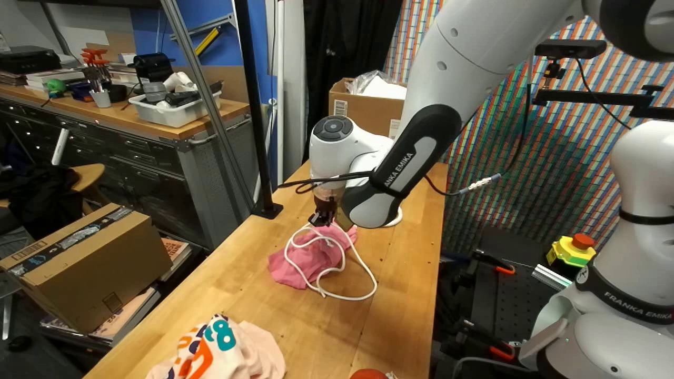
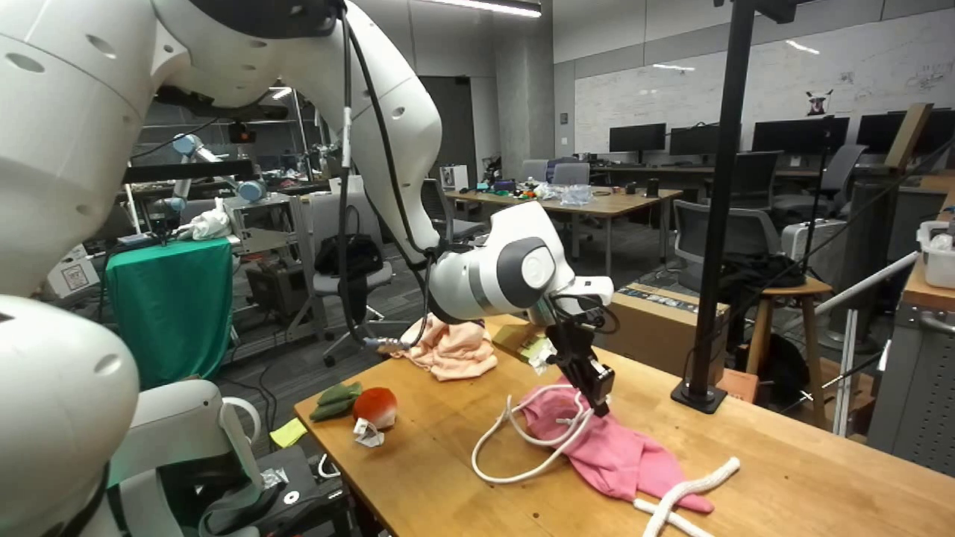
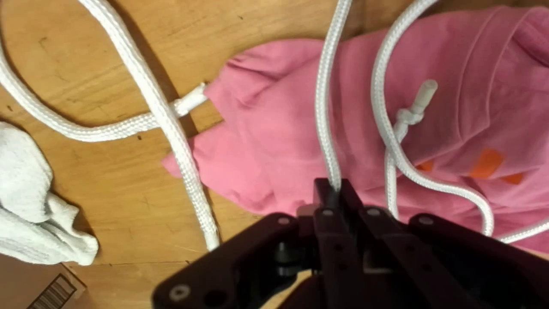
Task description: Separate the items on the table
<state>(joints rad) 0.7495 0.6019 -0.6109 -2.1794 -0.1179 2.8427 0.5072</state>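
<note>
My gripper [image 3: 337, 189] is shut on a thin white cord [image 3: 324, 94], pinched between its dark fingertips just above the pink cloth. The cord's loops lie over the pink cloth [image 3: 266, 150] and the bare wood, as both exterior views show. A thicker white cord [image 3: 148, 90] crosses itself at the cloth's narrow end, one tip touching the pink fabric. Beyond it rests a whitish-grey bundle [image 3: 25, 201]. A pale cloth with colourful print [image 1: 224, 337] lies apart on the table [image 1: 405, 263]. Also on the table are a red-and-white soft thing [image 2: 375, 408] and a green one [image 2: 336, 401].
A cardboard box [image 1: 363, 108] with a white label stands at one end of the table. A small yellow-green thing shows beside the gripper. A black post [image 2: 718, 224] is fixed at the table's long edge, close to the arm.
</note>
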